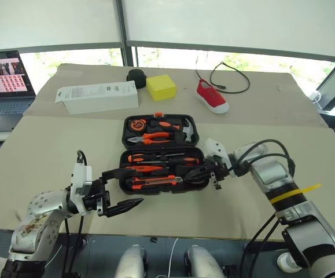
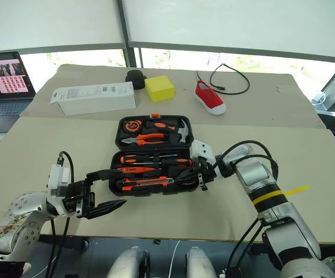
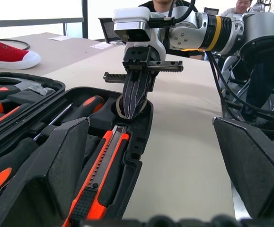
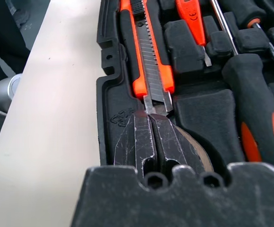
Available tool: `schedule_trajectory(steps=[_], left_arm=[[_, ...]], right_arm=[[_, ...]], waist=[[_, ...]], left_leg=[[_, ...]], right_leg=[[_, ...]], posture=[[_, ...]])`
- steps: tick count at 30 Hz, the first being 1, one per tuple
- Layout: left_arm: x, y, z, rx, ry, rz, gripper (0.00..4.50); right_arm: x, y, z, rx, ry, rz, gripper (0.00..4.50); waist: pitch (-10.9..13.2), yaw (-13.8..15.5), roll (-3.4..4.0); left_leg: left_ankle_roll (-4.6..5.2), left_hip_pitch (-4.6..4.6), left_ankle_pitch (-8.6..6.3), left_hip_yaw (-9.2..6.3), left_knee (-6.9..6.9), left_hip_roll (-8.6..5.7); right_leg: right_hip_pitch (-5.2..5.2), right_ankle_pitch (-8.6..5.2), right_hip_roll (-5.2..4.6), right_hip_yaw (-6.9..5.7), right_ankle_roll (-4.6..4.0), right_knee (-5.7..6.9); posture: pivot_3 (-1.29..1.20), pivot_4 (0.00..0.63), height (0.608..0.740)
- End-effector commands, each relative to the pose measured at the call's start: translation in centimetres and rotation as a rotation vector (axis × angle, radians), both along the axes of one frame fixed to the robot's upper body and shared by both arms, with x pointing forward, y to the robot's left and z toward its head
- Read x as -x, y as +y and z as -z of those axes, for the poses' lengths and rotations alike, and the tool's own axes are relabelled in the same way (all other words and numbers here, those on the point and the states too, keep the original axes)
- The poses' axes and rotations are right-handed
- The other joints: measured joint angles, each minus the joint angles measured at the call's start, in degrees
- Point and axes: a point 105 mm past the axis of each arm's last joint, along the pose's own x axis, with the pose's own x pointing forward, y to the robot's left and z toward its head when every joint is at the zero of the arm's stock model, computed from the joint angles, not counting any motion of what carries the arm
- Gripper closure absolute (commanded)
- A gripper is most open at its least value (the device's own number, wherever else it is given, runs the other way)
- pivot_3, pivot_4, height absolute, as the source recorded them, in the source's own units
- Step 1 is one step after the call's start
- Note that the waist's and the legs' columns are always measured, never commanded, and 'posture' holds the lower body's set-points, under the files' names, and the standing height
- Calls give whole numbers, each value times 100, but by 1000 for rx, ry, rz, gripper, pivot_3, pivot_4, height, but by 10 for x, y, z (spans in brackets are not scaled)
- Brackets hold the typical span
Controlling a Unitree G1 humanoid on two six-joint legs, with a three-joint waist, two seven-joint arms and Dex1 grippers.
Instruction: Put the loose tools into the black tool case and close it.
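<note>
The black tool case (image 1: 122, 174) lies open on the table, lid half at the back. In its near half sit two screwdrivers (image 1: 155, 157), a tester pen (image 4: 191, 19) and the utility knife (image 1: 153, 183). The tape roll (image 4: 193, 146) rests in the near right corner slot. My right gripper (image 1: 191, 175) is shut with nothing between its fingers, its tips down against the tape roll (image 3: 122, 108). My left gripper (image 1: 133, 186) stands open at the case's near left corner, one finger over the near half and one in front of it.
Pliers (image 1: 150, 138), a hammer (image 1: 186, 132) and a round tape measure (image 1: 137, 123) fill the lid half. Farther back lie a white box (image 1: 98, 95), a yellow block (image 1: 161, 87), a round black object (image 1: 136, 77), a red shoe (image 1: 212, 95) and a cable (image 1: 231, 75). A laptop (image 1: 5, 81) stands at the left.
</note>
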Motion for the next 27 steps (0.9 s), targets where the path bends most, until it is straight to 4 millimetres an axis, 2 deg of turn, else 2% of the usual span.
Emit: schedule_trajectory(steps=[1,7,10,15,24,27], left_arm=[[3,2,-7,-14,-32,-8,0],[4,3,-8,-20,-31,-21,0],[5,3,-8,-21,-30,-22,0],[3,2,-9,-22,-30,-18,0],[1,3,-13,-28,-33,-11,0],[2,3,-13,-27,-31,-12,0]], right_arm=[[-3,-15,9,40,19,41,4467],[2,-22,-23,-86,9,5,4467],[3,-26,-27,-92,-10,14,4467],[2,-36,-12,-4,-5,40,4467],[-11,-34,0,35,-38,120,4467],[-9,-33,2,43,-44,97,4467]], waist=[[0,0,0],[1,30,0],[1,11,0],[1,-5,0],[1,-1,0],[1,8,0]], left_leg=[[0,5,0,0,0,0],[0,2,0,0,0,-3],[0,-7,0,-5,0,-2],[0,-7,0,-3,-2,1],[0,-7,0,6,-2,-2],[0,-6,0,7,-2,-2]], right_leg=[[4,0,0,0,0,0],[3,0,-5,0,1,0],[-6,0,-5,1,1,-1],[-8,0,0,1,0,-1],[-6,0,-2,1,1,-1],[-5,0,-2,1,1,-1]], posture=[[0,150,740],[0,150,740],[0,150,740],[0,150,740],[0,150,740],[0,150,740]])
